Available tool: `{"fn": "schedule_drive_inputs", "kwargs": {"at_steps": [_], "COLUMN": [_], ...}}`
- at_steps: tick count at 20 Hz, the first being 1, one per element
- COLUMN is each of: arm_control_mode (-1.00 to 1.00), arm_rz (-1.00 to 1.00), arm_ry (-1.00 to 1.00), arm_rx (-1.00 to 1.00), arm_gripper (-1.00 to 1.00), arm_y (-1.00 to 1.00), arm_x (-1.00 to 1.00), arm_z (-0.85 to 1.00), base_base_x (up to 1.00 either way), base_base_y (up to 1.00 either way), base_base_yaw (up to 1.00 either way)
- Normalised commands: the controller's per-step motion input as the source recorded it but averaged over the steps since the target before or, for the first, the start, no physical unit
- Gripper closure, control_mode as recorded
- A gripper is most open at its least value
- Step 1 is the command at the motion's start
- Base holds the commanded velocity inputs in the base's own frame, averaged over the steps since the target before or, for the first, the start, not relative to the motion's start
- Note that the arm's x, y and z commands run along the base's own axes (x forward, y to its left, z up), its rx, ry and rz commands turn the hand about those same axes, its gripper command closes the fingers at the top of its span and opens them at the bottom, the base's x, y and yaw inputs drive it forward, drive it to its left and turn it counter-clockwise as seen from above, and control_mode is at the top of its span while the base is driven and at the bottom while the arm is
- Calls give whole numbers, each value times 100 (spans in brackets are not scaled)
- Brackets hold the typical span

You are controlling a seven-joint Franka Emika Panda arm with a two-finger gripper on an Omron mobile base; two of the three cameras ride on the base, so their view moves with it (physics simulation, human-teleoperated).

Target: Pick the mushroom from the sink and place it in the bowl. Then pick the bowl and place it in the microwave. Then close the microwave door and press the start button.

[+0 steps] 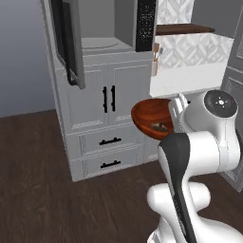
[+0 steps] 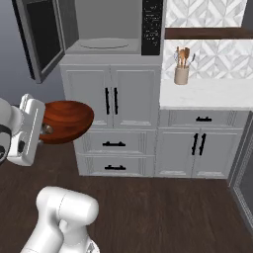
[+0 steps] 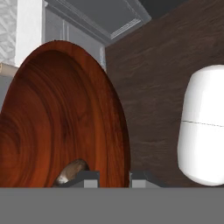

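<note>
Kitchen cabinets behind; end effector (image 3: 113, 177) clamped on bowl (image 3: 57, 118) rim, mushroom (image 3: 72, 170) inside.

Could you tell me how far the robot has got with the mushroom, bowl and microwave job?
Done: the mushroom lies inside the wooden bowl. In hand: the gripper holds the bowl by its rim, off any surface, in front of the cabinets and below the microwave. Left: setting the bowl on the turntable, closing the microwave door, which stands open, and pressing start on the keypad.
</note>
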Motion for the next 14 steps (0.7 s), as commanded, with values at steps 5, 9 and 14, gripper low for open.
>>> {"fn": "schedule_drive_inputs", "kwargs": {"at_steps": [5,9,14], "arm_control_mode": [100,100,100], "arm_rz": [0,0,0], "arm_ry": [0,0,0], "arm_rx": [0,0,0], "arm_gripper": [100,100,100], "arm_y": [0,0,0], "arm_x": [0,0,0], "arm_z": [0,0,0], "base_base_x": [70,95,90], "base_base_y": [-96,-91,-28], "base_base_yaw": [47,43,19]}}
